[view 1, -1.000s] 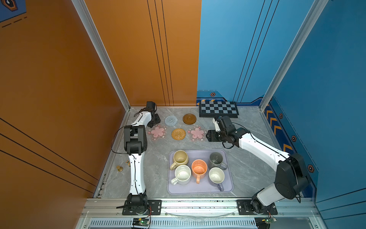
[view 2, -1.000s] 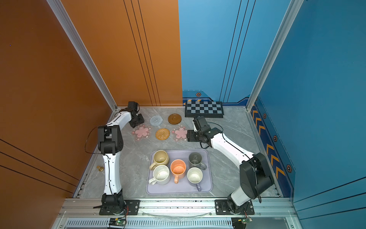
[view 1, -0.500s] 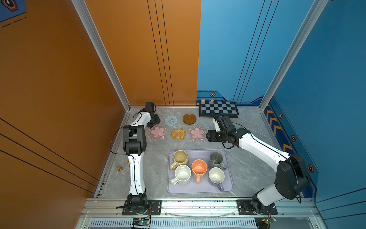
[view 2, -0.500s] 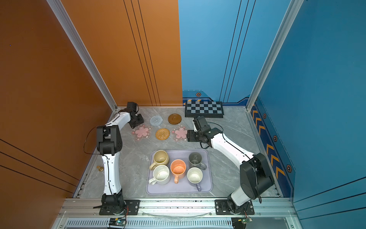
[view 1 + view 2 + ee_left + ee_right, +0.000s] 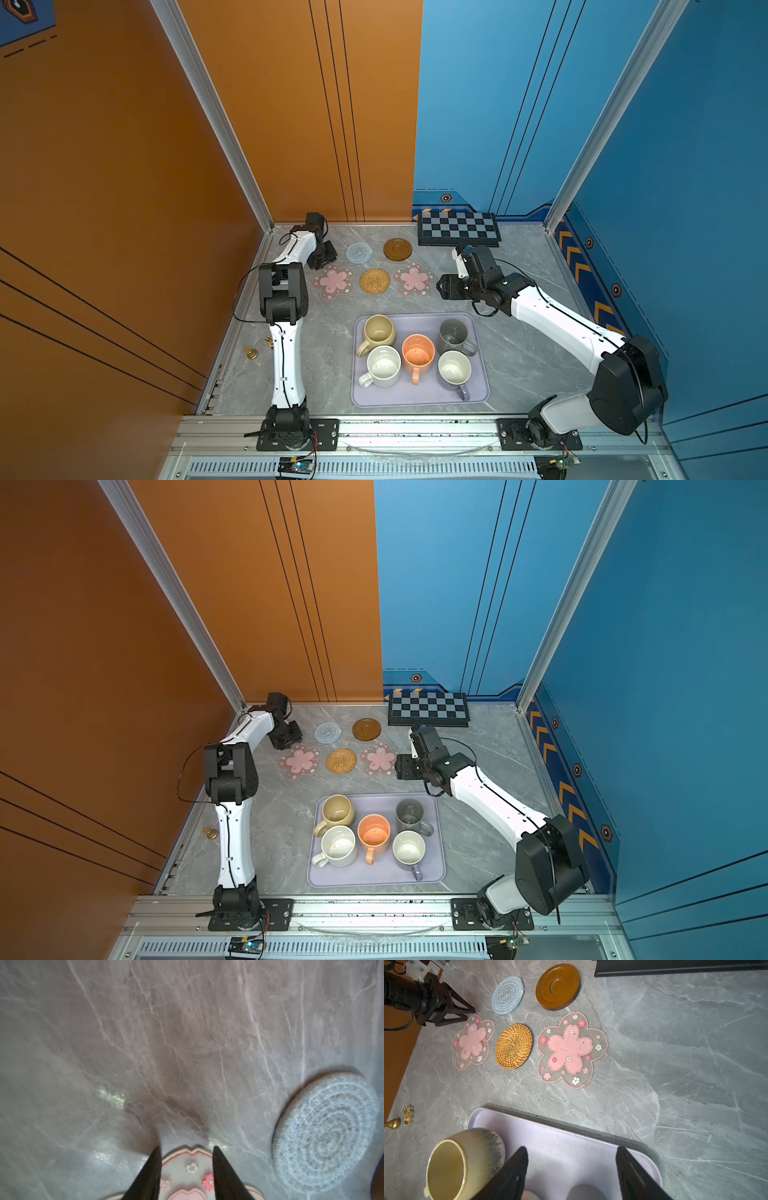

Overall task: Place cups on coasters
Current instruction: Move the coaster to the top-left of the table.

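Almost nothing has moved in the last second: five glazed ceramic cups (image 5: 417, 353) still sit in the smooth lavender tray (image 5: 419, 405), lower centre, so no coaster is served. The right tool (image 5: 572, 1148) hangs spread, empty, over the tray's far edge. Mid-frame on the marbled worktop (image 5: 519, 353), all bare: rubbery pink flower coasters (image 5: 413, 279), woven rattan round (image 5: 374, 280), rope grey spiral (image 5: 359, 253), hard brown ringed disc (image 5: 397, 249). The left tool (image 5: 186, 1147), slightly narrower but parted, holds nothing at the left flower's petal.

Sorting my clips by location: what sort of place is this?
Likely a robot test booth: arms bolted to a metal rail, orange and blue panel walls, a tray of mugs beside coasters.
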`<action>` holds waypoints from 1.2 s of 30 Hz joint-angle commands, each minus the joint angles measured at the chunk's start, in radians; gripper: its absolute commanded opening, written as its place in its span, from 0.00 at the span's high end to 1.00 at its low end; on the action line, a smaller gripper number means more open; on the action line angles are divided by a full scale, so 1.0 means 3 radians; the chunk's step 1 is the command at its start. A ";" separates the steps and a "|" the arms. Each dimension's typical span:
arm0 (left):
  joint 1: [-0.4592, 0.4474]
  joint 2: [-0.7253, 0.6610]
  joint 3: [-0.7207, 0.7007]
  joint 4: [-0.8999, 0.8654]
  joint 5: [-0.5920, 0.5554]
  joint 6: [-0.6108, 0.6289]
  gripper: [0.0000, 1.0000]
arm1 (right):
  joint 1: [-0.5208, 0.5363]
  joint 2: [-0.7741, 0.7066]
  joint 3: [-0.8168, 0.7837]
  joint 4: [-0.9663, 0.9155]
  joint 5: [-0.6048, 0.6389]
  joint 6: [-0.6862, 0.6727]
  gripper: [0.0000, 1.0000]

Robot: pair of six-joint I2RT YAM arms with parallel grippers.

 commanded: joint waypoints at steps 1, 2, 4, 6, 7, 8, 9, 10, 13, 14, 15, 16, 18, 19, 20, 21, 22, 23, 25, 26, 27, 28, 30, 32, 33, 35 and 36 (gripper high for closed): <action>0.0010 0.0068 -0.0057 -0.0404 0.0061 -0.0090 0.59 | -0.0028 -0.0108 -0.0065 -0.0071 0.0068 -0.0028 0.30; 0.0010 0.0030 -0.0052 -0.0402 0.0044 -0.0090 0.59 | -0.0034 -0.0114 -0.0064 -0.0071 0.0064 -0.0028 0.30; 0.0010 -0.0091 -0.0016 -0.0401 0.0031 -0.0073 0.58 | -0.0049 -0.0125 -0.0066 -0.0071 0.0049 -0.0033 0.30; 0.0010 -0.0243 0.0021 -0.0401 -0.0031 -0.0050 0.58 | -0.0054 -0.0125 -0.0060 -0.0071 0.0048 -0.0041 0.30; 0.0009 -0.0323 0.0030 -0.0404 -0.0060 -0.0050 0.58 | -0.0055 -0.0126 -0.0051 -0.0071 0.0048 -0.0043 0.29; 0.0010 -0.0435 0.0030 -0.0403 -0.0101 -0.0046 0.58 | -0.0054 -0.0126 -0.0044 -0.0071 0.0043 -0.0043 0.29; 0.0005 -0.0545 0.0023 -0.0401 -0.0147 -0.0043 0.58 | -0.0056 -0.0121 -0.0029 -0.0071 0.0035 -0.0043 0.29; 0.0001 -0.0641 0.0009 -0.0404 -0.0204 -0.0032 0.58 | -0.0054 -0.0121 -0.0021 -0.0071 0.0032 -0.0046 0.29; -0.0020 -0.0960 -0.0062 -0.0410 -0.0441 0.0032 0.57 | -0.0049 -0.0133 0.0000 -0.0059 0.0016 -0.0043 0.29; -0.0030 -0.1066 -0.0096 -0.0407 -0.0499 0.0068 0.57 | -0.0044 -0.0143 0.0002 -0.0055 0.0012 -0.0043 0.29; -0.0040 -0.1158 -0.0131 -0.0408 -0.0508 0.0105 0.57 | -0.0041 -0.0158 -0.0003 -0.0053 0.0012 -0.0038 0.29; -0.0051 -0.1248 -0.0181 -0.0406 -0.0493 0.0140 0.57 | -0.0039 -0.0166 -0.0002 -0.0050 0.0012 -0.0033 0.29; -0.0081 -0.1431 -0.0319 -0.0406 -0.0458 0.0175 0.57 | -0.0031 -0.0195 -0.0004 -0.0055 0.0011 -0.0028 0.29; -0.0103 -0.1530 -0.0425 -0.0406 -0.0466 0.0185 0.58 | -0.0024 -0.0215 -0.0014 -0.0055 0.0012 -0.0019 0.29; -0.0133 -0.1624 -0.0527 -0.0401 -0.0491 0.0194 0.58 | -0.0021 -0.0239 -0.0019 -0.0056 0.0011 -0.0013 0.29; -0.0174 -0.1743 -0.0647 -0.0405 -0.0537 0.0205 0.57 | -0.0018 -0.0268 -0.0024 -0.0055 0.0014 -0.0003 0.29; -0.0224 -0.1868 -0.0787 -0.0405 -0.0589 0.0216 0.58 | -0.0020 -0.0295 -0.0037 -0.0059 0.0023 0.0009 0.29; -0.0269 -0.1979 -0.0909 -0.0399 -0.0620 0.0230 0.58 | -0.0016 -0.0322 -0.0048 -0.0060 0.0036 0.0027 0.29; -0.0396 -0.2229 -0.1187 -0.0405 -0.0770 0.0241 0.56 | -0.0013 -0.0372 -0.0090 -0.0065 0.0043 0.0053 0.29; -0.0446 -0.2341 -0.1309 -0.0401 -0.0842 0.0232 0.55 | -0.0008 -0.0390 -0.0110 -0.0065 0.0040 0.0063 0.29; -0.0502 -0.2464 -0.1442 -0.0405 -0.0875 0.0232 0.54 | 0.0001 -0.0414 -0.0137 -0.0070 0.0045 0.0069 0.29; -0.0555 -0.2604 -0.1574 -0.0401 -0.0933 0.0228 0.51 | 0.0012 -0.0438 -0.0162 -0.0079 0.0052 0.0071 0.29; -0.0638 -0.2875 -0.1835 -0.0398 -0.1067 0.0161 0.47 | 0.0037 -0.0491 -0.0193 -0.0101 0.0069 0.0074 0.29; -0.0689 -0.3139 -0.2065 -0.0398 -0.1128 0.0080 0.43 | 0.0063 -0.0576 -0.0244 -0.0111 0.0102 0.0074 0.29; -0.0710 -0.3257 -0.2167 -0.0399 -0.1123 0.0053 0.43 | 0.0068 -0.0625 -0.0268 -0.0111 0.0117 0.0071 0.29; -0.0731 -0.3461 -0.2347 -0.0403 -0.1106 0.0013 0.43 | 0.0071 -0.0719 -0.0309 -0.0128 0.0154 0.0074 0.28; -0.0736 -0.3564 -0.2441 -0.0405 -0.1085 -0.0022 0.42 | 0.0069 -0.0775 -0.0330 -0.0149 0.0179 0.0074 0.28</action>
